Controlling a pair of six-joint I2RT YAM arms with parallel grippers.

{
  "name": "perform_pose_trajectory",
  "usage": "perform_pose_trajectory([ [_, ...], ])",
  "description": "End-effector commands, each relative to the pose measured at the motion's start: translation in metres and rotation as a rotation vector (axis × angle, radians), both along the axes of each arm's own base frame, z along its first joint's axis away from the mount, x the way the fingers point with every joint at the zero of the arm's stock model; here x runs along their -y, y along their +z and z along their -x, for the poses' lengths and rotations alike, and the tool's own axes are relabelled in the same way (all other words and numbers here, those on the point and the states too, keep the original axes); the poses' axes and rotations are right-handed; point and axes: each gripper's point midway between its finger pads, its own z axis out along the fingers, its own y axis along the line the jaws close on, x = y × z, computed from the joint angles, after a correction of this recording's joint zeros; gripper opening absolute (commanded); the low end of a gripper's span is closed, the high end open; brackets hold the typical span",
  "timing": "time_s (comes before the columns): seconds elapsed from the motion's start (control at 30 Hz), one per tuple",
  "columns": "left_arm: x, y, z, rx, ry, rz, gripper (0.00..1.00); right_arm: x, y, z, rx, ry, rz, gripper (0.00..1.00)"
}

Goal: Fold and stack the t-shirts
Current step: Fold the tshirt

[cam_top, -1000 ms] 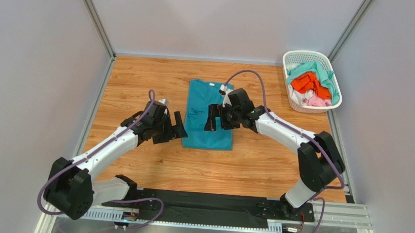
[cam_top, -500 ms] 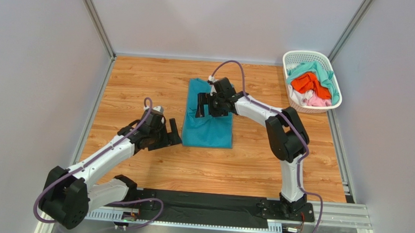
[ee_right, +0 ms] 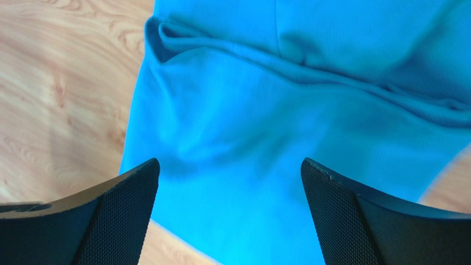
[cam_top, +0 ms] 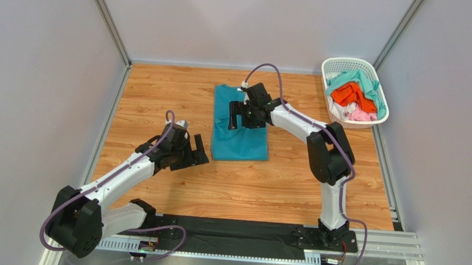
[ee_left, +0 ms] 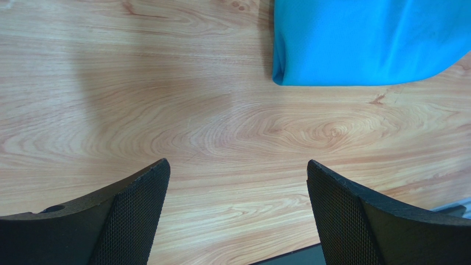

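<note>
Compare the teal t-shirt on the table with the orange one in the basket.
The teal t-shirt lies flat on the wooden table, folded into a long rectangle; the orange t-shirt is crumpled. The teal one lies alone; the orange one is heaped with other clothes in the white basket. Both are plain fabric.

**Teal-blue on orange-brown wood grain**

The t-shirt (cam_top: 237, 146) is shown in plain teal-blue, rendered brighter blue in the wrist views, against a table (cam_top: 160, 97) of orange-brown wood with darker swirling grain. In a white lattice basket (cam_top: 339, 119) a mint-green shirt (cam_top: 366, 79), an orange shirt (cam_top: 348, 93) and a pale pink shirt (cam_top: 359, 115) are seen. The left gripper (ee_left: 236, 168) and right gripper (ee_right: 229, 165) are black, with finely meshed fingers (ee_left: 135, 218). Purple cables (cam_top: 267, 67) are seen against grey walls (cam_top: 39, 65).
</note>
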Motion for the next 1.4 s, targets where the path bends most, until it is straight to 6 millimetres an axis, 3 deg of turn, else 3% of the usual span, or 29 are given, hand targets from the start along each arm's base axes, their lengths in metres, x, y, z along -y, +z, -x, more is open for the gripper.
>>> perform_pose_trajectory([
  [0.0,0.015,0.01,-0.008,0.031,-0.055,0.056,1.0,0.015,0.058,0.017,0.079,-0.011,-0.035,1.0],
  [0.07,0.022,0.013,-0.01,0.024,-0.078,0.079,1.0,0.028,0.083,0.025,0.134,-0.046,-0.049,1.0],
  [0.17,0.029,0.016,-0.015,0.039,-0.096,0.102,1.0,0.055,0.075,0.045,0.146,-0.108,-0.004,1.0],
  [0.2,0.033,0.02,-0.017,0.043,-0.111,0.117,1.0,0.064,0.094,0.05,0.19,-0.131,-0.019,1.0],
  [0.23,0.034,0.017,-0.019,0.032,-0.115,0.118,1.0,0.083,0.075,0.06,0.171,-0.184,0.035,1.0],
  [0.3,0.041,0.02,-0.026,0.038,-0.131,0.134,1.0,0.1,0.086,0.07,0.212,-0.231,0.026,1.0],
  [0.33,0.043,0.014,-0.027,0.017,-0.131,0.128,1.0,0.112,0.072,0.08,0.197,-0.25,0.053,1.0],
  [0.4,0.049,0.015,-0.034,0.018,-0.144,0.14,1.0,0.127,0.076,0.082,0.247,-0.29,0.035,1.0],
  [0.47,0.051,0.004,-0.037,-0.018,-0.143,0.133,0.98,0.138,0.059,0.089,0.218,-0.303,0.006,1.0],
  [0.53,0.054,-0.005,-0.041,-0.042,-0.144,0.13,0.93,0.132,0.064,0.095,0.218,-0.259,-0.072,1.0],
  [0.93,0.066,-0.03,-0.055,-0.114,-0.164,0.119,0.48,0.135,0.03,0.104,0.116,-0.239,-0.111,0.99],
  [1.13,0.068,-0.044,-0.055,-0.155,-0.162,0.118,0.37,0.122,0.018,0.106,0.065,-0.201,-0.153,0.96],
  [1.3,0.068,-0.051,-0.054,-0.176,-0.16,0.113,0.19,0.115,0.01,0.103,0.036,-0.186,-0.17,0.95],
  [1.37,0.068,-0.052,-0.055,-0.175,-0.159,0.112,0.18,0.116,0.005,0.103,0.025,-0.188,-0.161,0.94],
])
